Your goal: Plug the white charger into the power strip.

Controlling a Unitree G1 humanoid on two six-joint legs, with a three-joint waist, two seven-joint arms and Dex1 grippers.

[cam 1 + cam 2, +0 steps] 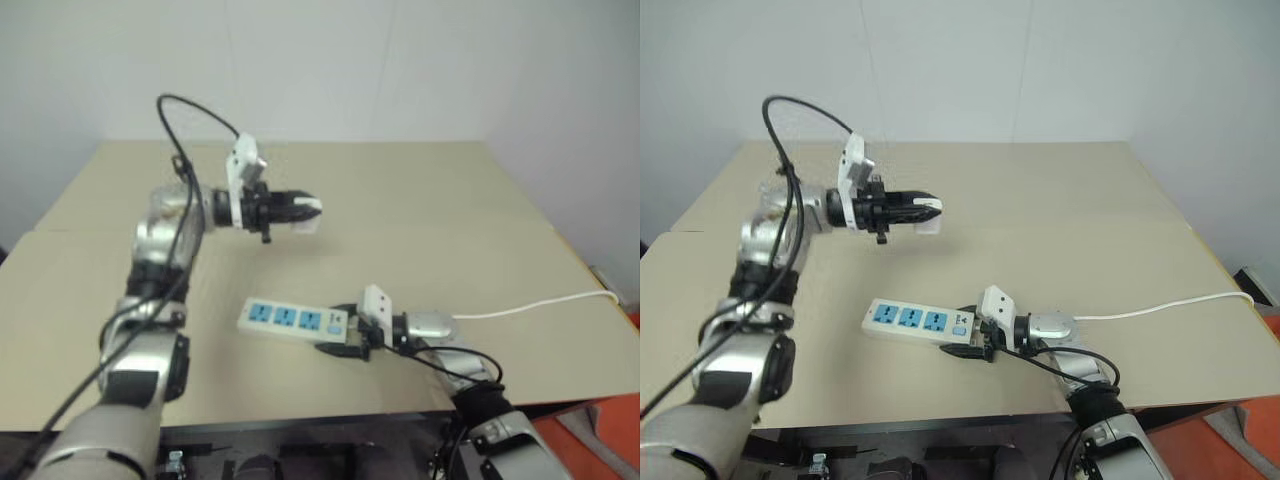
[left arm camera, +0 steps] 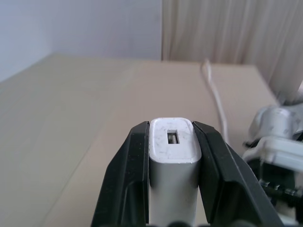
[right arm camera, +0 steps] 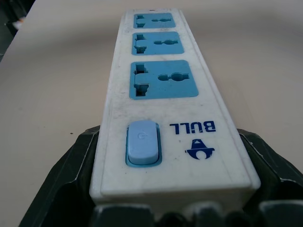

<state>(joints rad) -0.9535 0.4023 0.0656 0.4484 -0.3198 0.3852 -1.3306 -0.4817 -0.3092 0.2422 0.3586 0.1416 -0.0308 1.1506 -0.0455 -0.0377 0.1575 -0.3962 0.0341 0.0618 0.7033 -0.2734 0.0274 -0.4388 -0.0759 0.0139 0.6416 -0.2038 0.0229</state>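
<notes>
Left hand (image 1: 300, 210) raised above the table (image 1: 420, 200), pointing level toward the robot's right, its two black fingers (image 2: 130, 179) clamped on the white charger (image 2: 173, 165); the charger's end face, with a small rectangular port, points outward between the fingertips, well apart from the power strip (image 1: 290, 320). Power strip lying flat on the table near the front edge, three blue socket faces (image 3: 163, 80) upward in a row; a pale blue switch (image 3: 142, 142) and the printed word "BULL" at the end nearest the right hand (image 1: 340, 335). Right hand low at the table surface, its fingers (image 3: 61, 184) closed against both long sides of the strip's switch end; a thin white cord (image 1: 540, 305) trailing across the table toward the right edge.
</notes>
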